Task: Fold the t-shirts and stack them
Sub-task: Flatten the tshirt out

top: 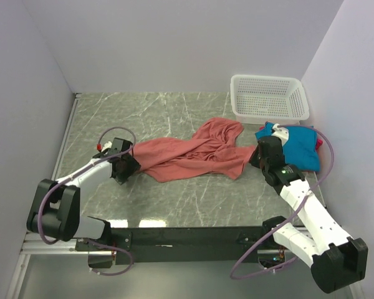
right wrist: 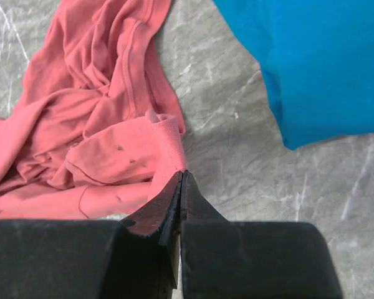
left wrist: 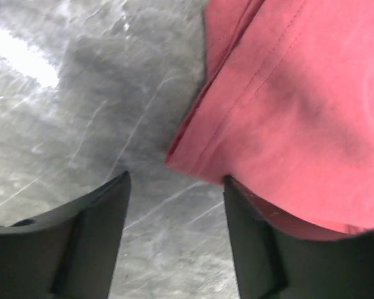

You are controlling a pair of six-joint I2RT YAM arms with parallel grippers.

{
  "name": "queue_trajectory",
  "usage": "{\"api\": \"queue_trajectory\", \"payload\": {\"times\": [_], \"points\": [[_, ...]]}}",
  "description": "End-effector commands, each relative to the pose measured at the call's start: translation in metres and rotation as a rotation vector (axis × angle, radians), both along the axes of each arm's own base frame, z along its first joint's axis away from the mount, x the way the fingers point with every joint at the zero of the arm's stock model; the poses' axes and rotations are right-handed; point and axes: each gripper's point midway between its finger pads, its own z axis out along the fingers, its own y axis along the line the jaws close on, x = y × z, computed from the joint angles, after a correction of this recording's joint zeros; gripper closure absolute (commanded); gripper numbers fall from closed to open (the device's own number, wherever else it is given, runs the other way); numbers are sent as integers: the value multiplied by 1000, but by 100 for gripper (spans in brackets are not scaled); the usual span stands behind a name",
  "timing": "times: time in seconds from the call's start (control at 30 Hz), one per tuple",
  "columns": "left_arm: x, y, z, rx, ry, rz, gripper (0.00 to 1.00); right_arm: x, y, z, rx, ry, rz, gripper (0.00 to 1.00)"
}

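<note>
The salmon-red t-shirt (top: pixel 193 156) lies crumpled across the middle of the table. My left gripper (top: pixel 126 167) is at its left end. In the left wrist view the gripper (left wrist: pixel 176 177) is open, bare table shows between the fingers, and the shirt's hem (left wrist: pixel 287 106) lies over the right finger (left wrist: pixel 262 249). My right gripper (top: pixel 262 156) is at the shirt's right end. In the right wrist view it (right wrist: pixel 182 174) is shut, with a raised fold of the shirt's edge (right wrist: pixel 165 140) pinched at the tips. The teal-blue t-shirt (top: pixel 299 148) lies at the right, with a magenta sliver (top: pixel 320 142) beside it.
A white mesh basket (top: pixel 268 96) stands at the back right, just behind the teal-blue t-shirt (right wrist: pixel 318 62). Grey walls close in the table on the left, back and right. The marble tabletop (top: pixel 149 112) shows behind and in front of the red shirt.
</note>
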Motion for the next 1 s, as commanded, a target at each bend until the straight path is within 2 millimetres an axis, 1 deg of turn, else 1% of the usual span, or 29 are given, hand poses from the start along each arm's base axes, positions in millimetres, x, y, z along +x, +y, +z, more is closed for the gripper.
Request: {"api": "queue_trajectory", "payload": {"times": [0.0, 0.03, 0.07, 0.1, 0.13, 0.17, 0.2, 0.27, 0.33, 0.43, 0.5, 0.53, 0.57, 0.6, 0.63, 0.67, 0.7, 0.73, 0.77, 0.8, 0.83, 0.87, 0.9, 0.93, 0.97], "points": [[34, -4, 17, 3, -87, -8, 35, 9, 6, 3, 17, -32, 35, 100], [38, -3, 17, 16, -86, -5, 37, 10, 7, 3, 18, -37, 45, 100], [40, 0, 11, 40, -68, 3, 40, 11, 10, 3, 25, -38, 55, 100], [48, 0, 16, 48, -78, 4, 45, 11, 10, 3, 26, -42, 59, 100], [52, 1, 16, 62, -76, 5, 49, 11, 10, 4, 30, -51, 60, 100], [54, 1, 11, 74, -58, -8, 77, 12, 11, 5, 33, -58, 61, 100], [62, -2, 16, 67, -69, -8, 99, 11, 11, 6, 31, -61, 63, 100], [65, -2, 18, 71, -66, -10, 99, 11, 9, 7, 22, -61, 63, 100], [73, -6, 29, 58, -102, -17, 99, 10, 5, 8, 6, -57, 50, 100], [84, -10, 55, 29, -191, -22, 99, 10, 0, 11, -5, -71, 31, 100], [99, -12, 82, 24, -278, -26, 99, 10, -2, 12, -4, -81, 26, 100], [104, -12, 90, 29, -293, -25, 99, 10, -3, 11, -5, -80, 23, 100], [106, -9, 89, 47, -270, -16, 99, 11, -3, 11, -6, -79, 24, 100], [119, -8, 108, 61, -307, 0, 99, 11, -3, 11, -7, -79, 26, 100], [125, -8, 111, 71, -310, 2, 99, 13, -5, 10, -12, -74, 21, 100], [132, -8, 104, 88, -286, 0, 99, 13, -5, 9, -13, -68, 20, 100], [147, -11, 117, 85, -322, -1, 99, 14, -6, 9, -14, -69, 19, 100], [155, -14, 117, 87, -328, -11, 99, 16, -7, 7, -14, -64, 16, 100], [165, -17, 104, 100, -308, -31, 99, 16, -6, 7, -9, -64, 21, 100], [183, -23, 116, 87, -348, -49, 99, 18, -6, 8, -6, -65, 25, 100], [192, -26, 95, 103, -304, -69, 99, 20, -6, 7, -6, -63, 24, 100], [200, -29, 92, 106, -296, -85, 99, 21, -5, 8, -2, -65, 31, 100], [218, -34, 105, 101, -326, -90, 99, 22, -4, 8, 1, -64, 33, 100], [220, -34, 82, 119, -253, -110, 83, 22, -4, 7, 0, -61, 36, 100], [225, -36, 80, 122, -246, -124, 66, 23, -3, 7, 3, -60, 39, 100]]}}
